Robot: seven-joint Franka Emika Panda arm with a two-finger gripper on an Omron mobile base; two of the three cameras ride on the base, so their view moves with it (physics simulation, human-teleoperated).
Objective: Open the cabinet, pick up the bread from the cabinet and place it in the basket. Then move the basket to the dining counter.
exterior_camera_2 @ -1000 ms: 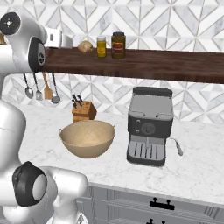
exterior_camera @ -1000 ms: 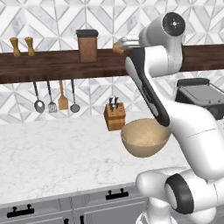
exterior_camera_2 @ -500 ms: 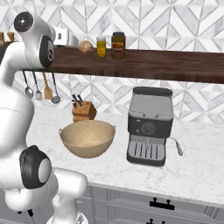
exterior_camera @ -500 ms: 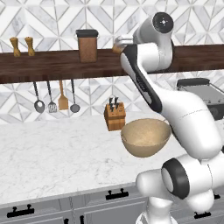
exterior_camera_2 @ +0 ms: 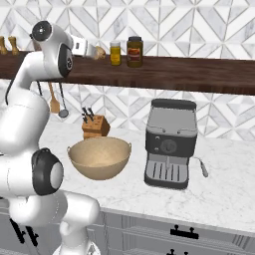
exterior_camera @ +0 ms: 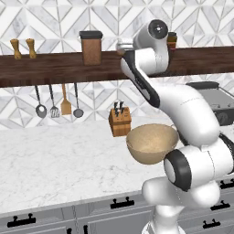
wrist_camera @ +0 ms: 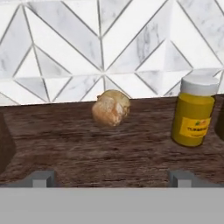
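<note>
Hand view catches the bread (wrist_camera: 111, 108) mid-frame on the shelf (wrist_camera: 109, 153), beside a yellow jar (wrist_camera: 194, 114); tool (wrist_camera: 112, 178) spread, short of it. Right base view: arm raised upper left, basket (exterior_camera_2: 99, 158) on the counter (exterior_camera_2: 219, 199) below.

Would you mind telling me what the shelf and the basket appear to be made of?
The shelf looks like dark wood with a matte finish: streaky brown grain runs along it. The basket looks like light tan wood, smooth and faintly speckled inside, though it might equally be another material.
</note>
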